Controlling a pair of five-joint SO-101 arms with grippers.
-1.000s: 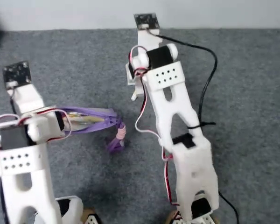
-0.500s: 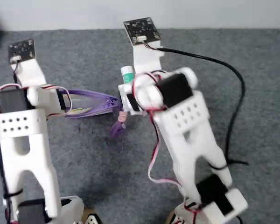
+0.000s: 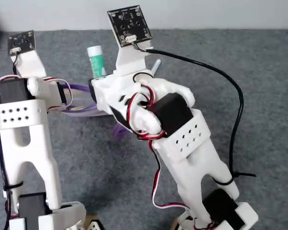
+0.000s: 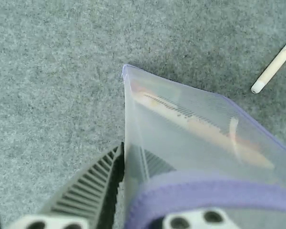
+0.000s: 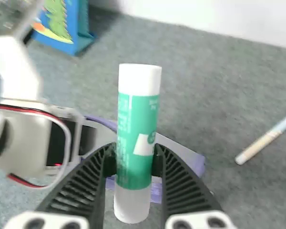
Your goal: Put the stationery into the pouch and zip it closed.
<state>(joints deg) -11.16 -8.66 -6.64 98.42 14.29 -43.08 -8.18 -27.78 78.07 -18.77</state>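
Both pairs of jaws are closed on something. Those of the left gripper [image 4: 131,160] are pressed together on one edge of the pouch [image 4: 195,143], close to a corner. One ribbed finger [image 4: 86,191] lies against the outside of the clear wall, and the other shows through it from the far side.

The pouch is a clear plastic sleeve with a purple band along its edge. Inside it lies a long tan strip [image 4: 195,121] with a row of dark marks, running slantwise behind the clear wall. Whether anything else is in there, and whether the zip is open or shut, I cannot tell.

The jaws of the right gripper [image 5: 134,152] are parted only as wide as the glue stick [image 5: 136,119] and pinch it on both sides. The stick has a green label and white ends. It stands upright between the fingers, with one white end reaching well past the tips. Seen from above, it sits just beside the pouch, on the side away from the arm bases, and in the right wrist view the purple band shows right behind it. The stick is outside the pouch.

A thin white pen [image 4: 274,67] lies flat on the grey carpet [image 3: 259,96] near the pouch, apart from it and touched by neither gripper. A blue box [image 5: 62,24] stands well apart from the pouch.
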